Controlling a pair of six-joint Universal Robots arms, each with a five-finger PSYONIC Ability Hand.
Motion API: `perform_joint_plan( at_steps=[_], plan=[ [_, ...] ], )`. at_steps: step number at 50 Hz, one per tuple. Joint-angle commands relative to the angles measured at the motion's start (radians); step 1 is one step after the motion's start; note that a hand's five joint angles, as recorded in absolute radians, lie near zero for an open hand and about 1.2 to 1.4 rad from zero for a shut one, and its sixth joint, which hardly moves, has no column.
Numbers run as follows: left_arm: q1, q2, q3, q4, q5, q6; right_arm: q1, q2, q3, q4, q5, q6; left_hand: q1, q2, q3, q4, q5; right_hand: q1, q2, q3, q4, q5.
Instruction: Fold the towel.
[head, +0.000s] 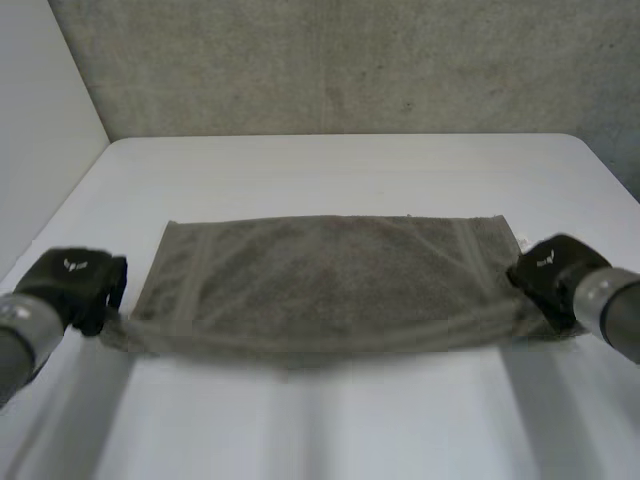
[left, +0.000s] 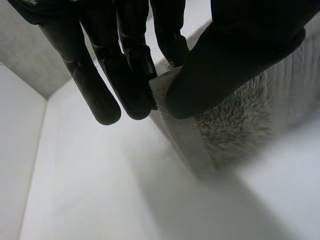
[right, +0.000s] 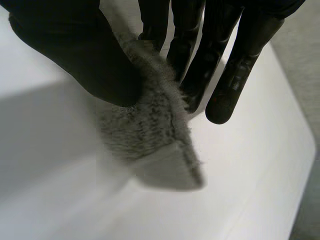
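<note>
- My left hand (head: 72, 285) pinches the near left corner of the towel (head: 330, 280). In its wrist view the thumb presses the hem against the fingers (left: 132, 75).
- My right hand (head: 548, 272) grips the near right corner the same way, with the thumb on top of the pile and the fingers on the other side.
- The towel is spread wide across the middle of the white table (head: 340, 170), its long edges running side to side. Its far edge lies flat. Its near edge hangs between my two hands, seemingly raised off the surface and sagging a little in the middle.
- I judge it light, soft and limp. The pile is thick and fuzzy with no stiffness, so it will droop wherever I don't support it. It looks neither slippery nor fragile, and the nap should grip well against my fingers.
- The best hold is the flat woven hem at the corners, with the edge taut between the hands so the fold lands straight.
- There is no writing I can read. Each hand has a small pale emblem on its back, without letters. The towel shows plain woven bands near both short ends and no visible tag.
</note>
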Motion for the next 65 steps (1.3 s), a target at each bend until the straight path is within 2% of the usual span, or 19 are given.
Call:
perform_joint_plan(
  at_steps=[1,3,7,15,21,23,24,25,26,27,28,33,40,44,46,49,56,60,65],
  plan=[
    [-0.066,-0.386,0.32,0.193,-0.01,-0.009,0.018,0.237,-0.224,-0.094,0.041,0.066,0.207,0.179,0.18,0.178,0.19,0.422,0.218,0.21,0.202,0.238],
    [-0.082,-0.451,0.393,0.21,-0.019,-0.017,0.058,0.367,-0.373,-0.137,0.087,0.082,0.207,0.179,0.18,0.178,0.19,0.422,0.218,0.21,0.202,0.238],
    [-0.106,-0.601,0.598,0.256,-0.092,-0.064,0.064,0.441,-0.466,-0.194,0.122,0.082,0.207,0.179,0.18,0.178,0.19,0.422,0.218,0.21,0.202,0.238],
    [-0.137,-0.775,0.848,0.266,-0.164,-0.066,0.072,0.583,-0.61,-0.381,0.129,0.071,0.207,0.179,0.18,0.178,0.19,0.422,0.218,0.21,0.202,0.238],
    [-0.137,-0.841,0.934,0.267,-0.166,-0.063,0.073,0.694,-0.739,-0.403,0.129,0.062,0.207,0.179,0.18,0.178,0.19,0.422,0.218,0.21,0.202,0.238],
    [-0.139,-0.864,0.951,0.272,-0.157,-0.064,0.075,0.718,-0.762,-0.403,0.135,0.051,0.207,0.179,0.18,0.178,0.19,0.338,0.134,0.126,0.118,0.154],
    [-0.139,-0.864,0.951,0.272,-0.157,-0.064,0.076,0.73,-0.774,-0.409,0.135,0.04,0.207,0.179,0.18,0.178,0.19,-0.366,-0.569,-0.578,-0.585,-0.549],
    [-0.143,-0.87,0.954,0.275,-0.155,-0.067,0.076,0.73,-0.774,-0.409,0.135,0.04,0.08,0.052,0.052,0.051,0.062,-0.373,-0.576,-0.585,-0.592,-0.556],
    [-0.143,-0.87,0.954,0.275,-0.155,-0.067,0.078,0.734,-0.776,-0.414,0.129,0.034,0.078,0.05,0.051,0.05,0.061,-0.8,-1.003,-1.012,-1.019,-0.984],
    [-0.151,-0.872,0.951,0.281,-0.158,-0.069,0.082,0.734,-0.78,-0.429,0.124,0.039,-0.75,-0.778,-0.777,-0.779,-0.768,-0.8,-1.003,-1.012,-1.019,-0.984],
    [-0.16,-0.869,0.945,0.289,-0.157,-0.073,0.082,0.734,-0.78,-0.429,0.124,0.039,-0.979,-1.007,-1.006,-1.008,-0.997,-0.8,-1.003,-1.012,-1.019,-0.984],
    [-0.183,-0.843,0.907,0.335,-0.16,-0.075,0.093,0.684,-0.753,-0.499,0.123,0.083,-1.014,-1.043,-1.042,-1.043,-1.032,-0.8,-1.003,-1.012,-1.019,-0.984],
    [-0.183,-0.7,0.753,0.358,-0.16,-0.077,0.079,0.422,-0.526,-0.556,0.098,0.259,-1.014,-1.043,-1.042,-1.043,-1.032,-0.8,-1.003,-1.012,-1.019,-0.984],
    [-0.183,-0.547,0.59,0.358,-0.16,-0.08,0.075,0.316,-0.426,-0.529,0.063,0.307,-1.014,-1.043,-1.042,-1.043,-1.032,-0.8,-1.003,-1.012,-1.019,-0.984],
    [-0.183,-0.495,0.527,0.359,-0.16,-0.08,0.07,0.226,-0.33,-0.458,0.028,0.35,-1.014,-1.043,-1.042,-1.043,-1.032,-0.8,-1.003,-1.012,-1.019,-0.984],
    [-0.185,-0.394,0.413,0.365,-0.16,-0.081,0.047,0.181,-0.277,-0.353,0.024,0.404,-1.014,-1.043,-1.042,-1.043,-1.032,-0.8,-1.003,-1.012,-1.019,-0.984],
    [-0.208,-0.261,0.235,0.379,-0.158,-0.173,-0.031,0.178,-0.242,-0.126,0.001,0.543,-1.014,-1.043,-1.042,-1.043,-1.032,-0.779,-0.982,-0.991,-0.998,-0.962],
    [-0.22,-0.232,0.154,0.381,-0.157,-0.305,-0.057,0.207,-0.222,-0.134,-0.034,0.56,-1.014,-1.043,-1.042,-1.043,-1.032,-0.722,-0.926,-0.934,-0.942,-0.906],
    [-0.22,-0.23,0.121,0.385,-0.158,-0.395,-0.103,0.315,-0.214,-0.231,-0.089,0.557,-1.014,-1.043,-1.042,-1.043,-1.032,-0.452,-0.656,-0.664,-0.672,-0.636]
  ],
)
